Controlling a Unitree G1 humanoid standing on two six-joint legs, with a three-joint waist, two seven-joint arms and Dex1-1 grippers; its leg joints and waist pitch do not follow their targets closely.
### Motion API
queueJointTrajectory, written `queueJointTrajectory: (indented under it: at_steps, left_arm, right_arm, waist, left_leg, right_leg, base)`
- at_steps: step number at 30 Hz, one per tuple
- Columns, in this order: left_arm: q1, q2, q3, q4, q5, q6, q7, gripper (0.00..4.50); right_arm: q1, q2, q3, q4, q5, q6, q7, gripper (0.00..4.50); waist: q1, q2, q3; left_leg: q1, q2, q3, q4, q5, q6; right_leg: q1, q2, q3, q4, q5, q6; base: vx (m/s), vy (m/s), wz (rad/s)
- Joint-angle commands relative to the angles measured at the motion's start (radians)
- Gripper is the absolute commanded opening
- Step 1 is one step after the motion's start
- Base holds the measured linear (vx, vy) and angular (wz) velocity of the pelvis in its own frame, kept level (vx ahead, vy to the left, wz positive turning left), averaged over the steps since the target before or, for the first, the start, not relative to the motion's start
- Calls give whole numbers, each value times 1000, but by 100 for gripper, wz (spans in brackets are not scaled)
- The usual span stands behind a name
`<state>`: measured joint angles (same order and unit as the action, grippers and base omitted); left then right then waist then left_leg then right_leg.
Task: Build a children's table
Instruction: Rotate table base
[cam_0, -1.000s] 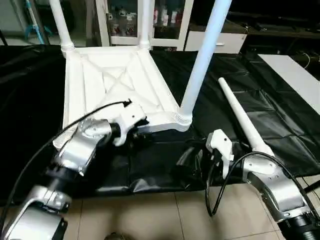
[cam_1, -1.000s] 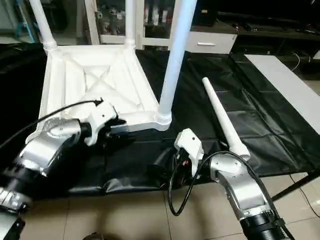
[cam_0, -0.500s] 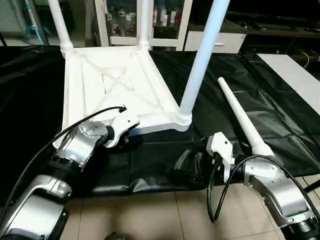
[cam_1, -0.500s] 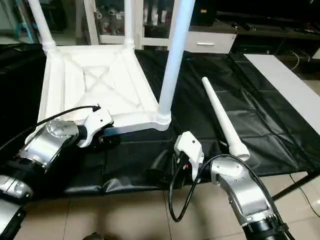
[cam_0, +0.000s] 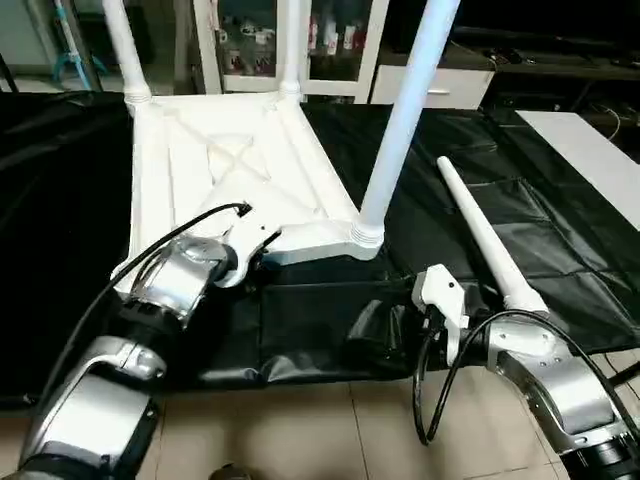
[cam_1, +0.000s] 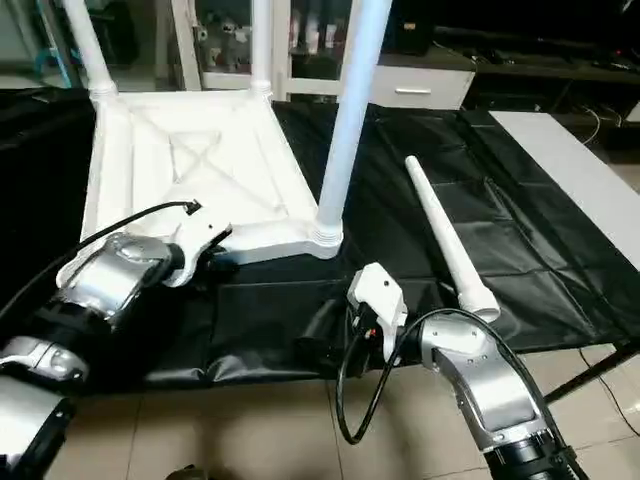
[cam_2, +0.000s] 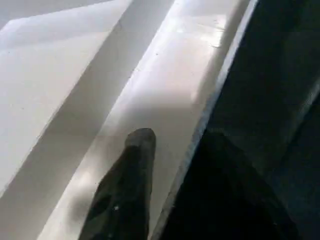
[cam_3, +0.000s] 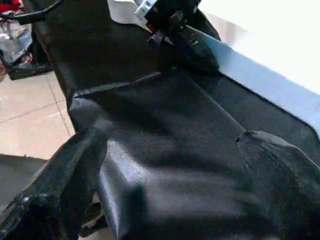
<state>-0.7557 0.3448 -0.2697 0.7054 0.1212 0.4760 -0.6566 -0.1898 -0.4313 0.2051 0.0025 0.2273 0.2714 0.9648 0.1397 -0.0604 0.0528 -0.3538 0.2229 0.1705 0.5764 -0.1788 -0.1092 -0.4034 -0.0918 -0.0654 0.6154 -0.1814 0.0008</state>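
The children's table (cam_0: 230, 150) lies upside down on the black-draped worktable, ribbed underside up. Three white legs stand in its corner sockets; the nearest leg (cam_0: 405, 110) rises at the near right corner. A fourth leg (cam_0: 485, 240) lies loose on the cloth to the right. My left gripper (cam_2: 177, 137) is at the top's near rim, left of that corner. One finger (cam_2: 137, 150) lies on the white rim and the other sits outside the edge, so it is shut on the rim. My right gripper (cam_3: 172, 137) hangs open and empty over the cloth at the worktable's front edge.
A flat white board (cam_0: 590, 150) lies at the far right of the black cloth (cam_0: 330, 320), which folds down over the front edge. A tiled floor (cam_0: 330, 430) is below. A glass-fronted cabinet (cam_0: 330, 40) stands behind the worktable.
My left arm has dropped and swung in, bringing its gripper from above the near rim down onto it. The right arm has hardly moved.
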Motion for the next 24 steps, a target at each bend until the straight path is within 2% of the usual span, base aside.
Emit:
queueJointTrajectory:
  at_steps: [1, 3, 8, 11, 15, 18, 22, 24]
  left_arm:
    - [-11, 15, 55, 32, 15, 39, 107, 138]
    - [-7, 14, 71, 37, 13, 49, 136, 123]
    - [-2, 0, 141, 56, -6, 56, 263, 100]
    - [-2, -8, 184, 69, -11, 55, 361, 92]
    - [9, -35, 220, 73, -27, 37, 423, 90]
    - [15, -69, 216, 57, -38, 29, 407, 84]
    - [16, -137, 174, 23, -67, -37, 316, 80]
    - [20, -163, 148, 10, -75, -101, 270, 80]
  right_arm:
    - [0, -3, 2, -11, 2, -1, -8, 450]
    - [-1, -1, 4, -9, 0, -3, -8, 450]
    - [-8, 3, 5, 0, -4, -8, -10, 450]
    - [-8, 3, 4, 1, -6, -10, -12, 450]
    - [-7, 3, 5, 4, -10, -15, -15, 450]
    - [-8, 2, 7, 11, -18, -22, -16, 450]
    - [-15, 1, 6, 24, -25, -29, -20, 450]
    - [-18, 1, 5, 28, -27, -31, -23, 450]
  waist:
    - [4, 6, -63]
    - [-3, 5, -65]
    - [-19, 8, -66]
    - [-24, 8, -66]
    - [-30, 11, -66]
    - [-25, 11, -66]
    - [-3, 13, -66]
    - [19, 16, -67]
  left_leg:
    - [-11, 1, -4, -71, -208, -6]
    - [-7, -1, -2, -68, -204, -1]
    - [-6, 0, -2, -65, -194, 17]
    - [-5, -1, -1, -64, -193, 25]
    - [-1, 0, -1, -63, -199, 33]
    - [3, 1, 2, -61, -198, 38]
    - [9, 3, 4, -61, -199, 37]
    - [15, 6, 6, -60, -198, 33]
  right_leg:
    - [65, -47, 32, -67, -169, -162]
    - [60, -46, 32, -70, -169, -157]
    - [59, -43, 32, -69, -137, -181]
    - [60, -40, 31, -68, -121, -190]
    - [57, -40, 31, -70, -122, -200]
    - [54, -40, 32, -70, -108, -210]
    - [50, -42, 33, -70, -101, -216]
    - [45, -41, 35, -69, -81, -219]
  base:
    - [0, 0, 0]
    - [0, 0, 0]
    - [0, 0, 0]
    - [0, 0, 0]
    - [0, 0, 0]
    - [0, 0, 0]
    - [0, 0, 0]
    - [0, 0, 0]
